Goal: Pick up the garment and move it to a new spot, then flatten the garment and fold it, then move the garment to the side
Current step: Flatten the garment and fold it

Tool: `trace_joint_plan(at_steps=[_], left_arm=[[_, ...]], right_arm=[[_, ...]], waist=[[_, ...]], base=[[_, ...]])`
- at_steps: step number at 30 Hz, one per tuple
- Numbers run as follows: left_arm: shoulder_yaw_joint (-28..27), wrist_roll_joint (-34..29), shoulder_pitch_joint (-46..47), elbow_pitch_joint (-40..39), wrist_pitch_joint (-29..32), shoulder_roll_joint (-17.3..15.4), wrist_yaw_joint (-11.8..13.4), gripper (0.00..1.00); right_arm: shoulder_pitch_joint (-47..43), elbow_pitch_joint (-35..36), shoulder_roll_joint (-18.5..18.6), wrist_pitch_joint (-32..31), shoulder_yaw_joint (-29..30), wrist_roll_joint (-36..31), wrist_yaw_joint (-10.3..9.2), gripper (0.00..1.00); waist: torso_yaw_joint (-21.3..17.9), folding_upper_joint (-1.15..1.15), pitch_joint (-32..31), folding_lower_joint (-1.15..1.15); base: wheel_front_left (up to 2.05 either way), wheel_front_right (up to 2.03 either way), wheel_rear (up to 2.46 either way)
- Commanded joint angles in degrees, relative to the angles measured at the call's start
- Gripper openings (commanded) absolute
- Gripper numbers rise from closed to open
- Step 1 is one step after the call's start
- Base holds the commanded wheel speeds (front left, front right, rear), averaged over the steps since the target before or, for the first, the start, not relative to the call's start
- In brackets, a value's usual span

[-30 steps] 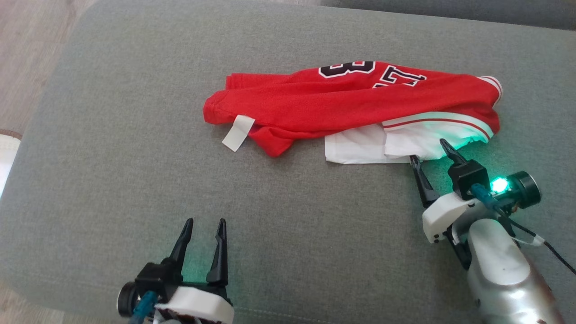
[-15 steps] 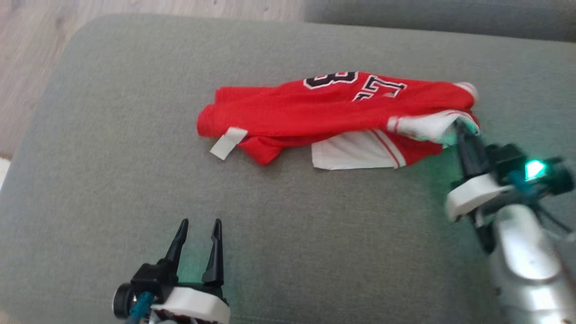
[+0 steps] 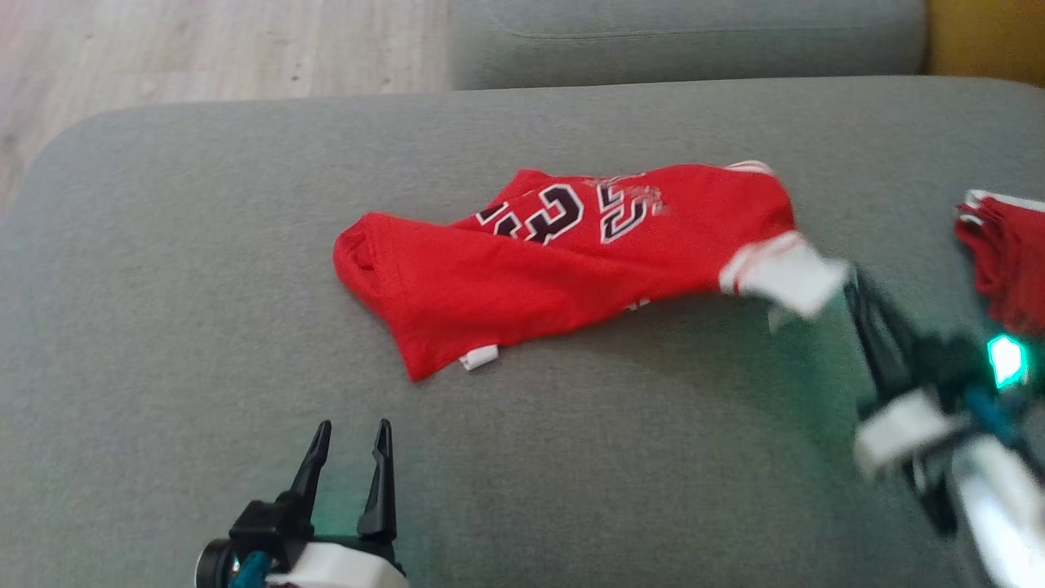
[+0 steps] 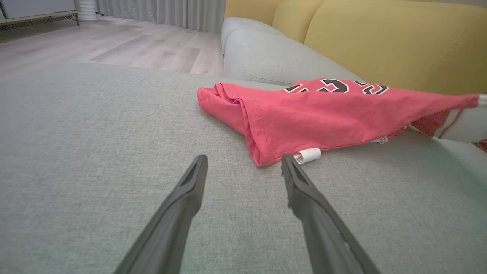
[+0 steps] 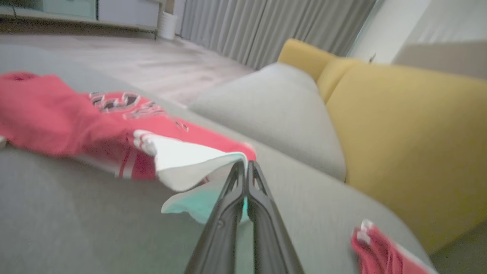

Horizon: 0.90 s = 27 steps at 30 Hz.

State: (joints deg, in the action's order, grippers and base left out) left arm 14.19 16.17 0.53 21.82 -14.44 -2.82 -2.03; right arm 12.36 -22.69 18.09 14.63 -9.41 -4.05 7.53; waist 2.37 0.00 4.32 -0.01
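Head view: garment [image 3: 563,269] in a crumpled heap midway across the grey cushion [image 3: 163,327], black number upward, small white tag [image 3: 479,358] at its near edge. At the heap's right end, right gripper [image 3: 853,282] with fingers pressed together on the white trim [image 3: 784,278], that corner drawn up clear of the cushion. Nearer and well apart from the cloth, left gripper [image 3: 353,429] spread wide, holding nothing. At the far right edge, another red bundle [image 3: 1008,261]. Right wrist view: same pinch on white trim, yellow backrest [image 5: 399,133] beyond.
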Motion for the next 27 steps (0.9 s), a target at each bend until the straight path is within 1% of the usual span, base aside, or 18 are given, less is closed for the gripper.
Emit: trace_joint_plan(at_steps=[1, 2, 6, 9, 13, 18, 27], left_arm=[[-2.1, -0.4, 1.0, -1.5, -0.6, -0.1, -0.1, 1.00], [-2.1, -0.4, 1.0, -1.5, -0.6, -0.1, -0.1, 1.00], [-2.5, -0.8, 1.4, -1.5, -0.6, -0.1, -0.3, 1.00], [-2.8, -1.2, 2.3, -1.5, -0.6, -0.1, -0.5, 1.00], [-2.8, -0.6, 4.6, -0.9, -0.6, -0.1, -0.8, 1.00], [-3.1, 1.0, 8.6, 1.1, -0.6, -0.1, -1.0, 1.00], [-3.9, 4.3, 13.1, 9.2, -0.6, -0.1, -2.4, 1.00]], right_arm=[[-1.5, -0.3, -0.1, 0.2, -0.5, 1.1, -0.04, 1.00], [-1.5, -0.3, -0.1, 0.2, -0.5, 1.1, -0.04, 1.00], [-5.1, -2.0, -4.5, 0.3, 1.5, 4.2, -0.04, 1.00], [-6.0, -0.3, -7.8, 0.3, 2.2, 5.0, -0.04, 1.00], [-5.7, 1.2, -10.5, 0.4, 2.0, 4.8, -0.04, 1.00], [-3.7, 2.1, -11.8, 0.4, 1.6, 4.3, -0.04, 1.00], [-1.3, 2.8, -12.5, 0.4, 3.1, 4.0, -0.04, 1.00]], waist=[[-0.8, 0.00, 0.2, 0.01], [-0.8, 0.00, 0.2, 0.01], [-1.8, 0.00, 0.9, 0.01], [-2.6, 0.00, 2.0, 0.01], [-3.6, 0.00, 3.9, 0.01], [-5.2, 0.00, 6.5, 0.01], [-9.0, 0.00, 9.3, 0.01]], base=[[0.00, 0.00, 0.00], [0.00, 0.00, 0.00], [0.00, 0.00, 0.00], [0.00, 0.00, 0.00], [0.00, 0.00, 0.00], [0.00, 0.00, 0.00], [0.00, 0.00, 0.00]])
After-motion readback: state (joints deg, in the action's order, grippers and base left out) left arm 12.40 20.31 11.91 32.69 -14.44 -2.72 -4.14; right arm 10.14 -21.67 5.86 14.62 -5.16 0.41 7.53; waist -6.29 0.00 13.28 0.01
